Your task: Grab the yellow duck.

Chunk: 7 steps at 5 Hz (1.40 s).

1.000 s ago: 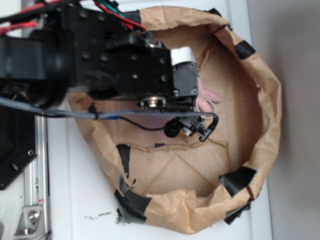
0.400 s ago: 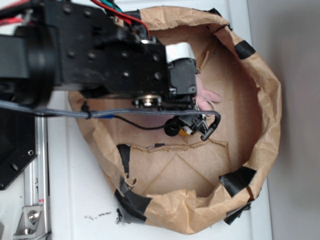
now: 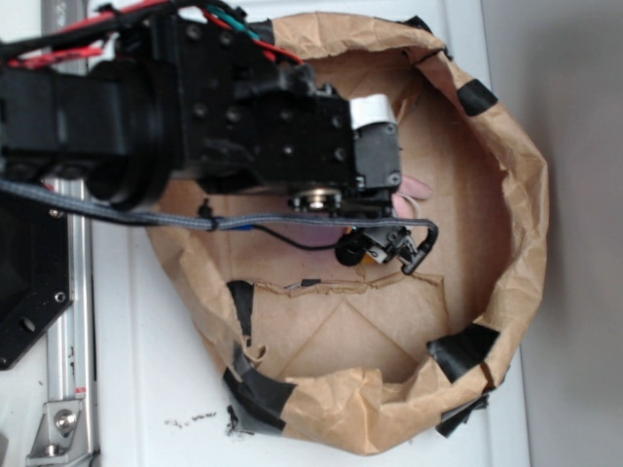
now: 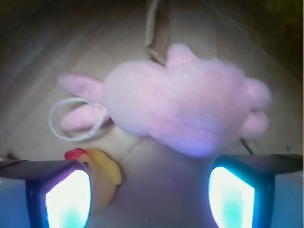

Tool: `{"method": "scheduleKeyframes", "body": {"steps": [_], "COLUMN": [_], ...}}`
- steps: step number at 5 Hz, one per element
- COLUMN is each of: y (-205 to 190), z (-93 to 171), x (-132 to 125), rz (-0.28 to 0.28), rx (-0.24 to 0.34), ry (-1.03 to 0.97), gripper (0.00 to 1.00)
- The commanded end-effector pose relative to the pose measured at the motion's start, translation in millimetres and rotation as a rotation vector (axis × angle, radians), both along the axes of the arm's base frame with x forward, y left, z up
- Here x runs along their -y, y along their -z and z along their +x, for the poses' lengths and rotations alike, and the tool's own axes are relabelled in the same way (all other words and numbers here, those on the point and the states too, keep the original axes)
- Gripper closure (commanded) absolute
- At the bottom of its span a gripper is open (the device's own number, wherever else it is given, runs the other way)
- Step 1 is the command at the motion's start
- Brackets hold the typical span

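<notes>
The yellow duck (image 4: 102,178) with its red-orange beak lies on the brown paper floor in the wrist view, right against the inner side of my left finger (image 4: 66,199). My gripper (image 4: 149,197) is open, with a wide gap between the fingers and nothing held. The pink plush bunny (image 4: 185,107) lies just beyond the fingertips. In the exterior view my gripper (image 3: 375,219) hangs low inside the brown paper bag (image 3: 516,224); a sliver of yellow-orange (image 3: 364,259) shows under the wrist, and the bunny's pink ear (image 3: 413,185) sticks out on the right.
The bag's crumpled walls, patched with black tape (image 3: 465,345), ring the workspace. A white cord loop (image 4: 71,121) lies by the bunny's ears. A grey cable (image 3: 195,222) crosses under the arm. A metal rail (image 3: 68,370) runs along the left.
The arm and gripper have shifted to the right, by a few centimetres, deeper over the bag's floor. The pink bunny has stayed where it was.
</notes>
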<state>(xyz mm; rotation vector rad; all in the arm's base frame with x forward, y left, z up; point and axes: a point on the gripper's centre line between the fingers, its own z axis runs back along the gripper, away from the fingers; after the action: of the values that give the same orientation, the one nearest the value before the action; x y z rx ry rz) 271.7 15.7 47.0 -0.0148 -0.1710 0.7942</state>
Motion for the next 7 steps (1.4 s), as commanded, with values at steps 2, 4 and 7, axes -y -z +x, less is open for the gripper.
{"method": "scheduleKeyframes", "body": {"steps": [2, 4, 7], "y": [11, 14, -10], "z": [-27, -15, 15], "x": [-3, -5, 13], "rz": [0.002, 0.015, -0.029], "rx": [-0.053, -0.044, 0.036], "ry": [0.003, 0.005, 0.033], "gripper": [0.00, 0.00, 0.00]}}
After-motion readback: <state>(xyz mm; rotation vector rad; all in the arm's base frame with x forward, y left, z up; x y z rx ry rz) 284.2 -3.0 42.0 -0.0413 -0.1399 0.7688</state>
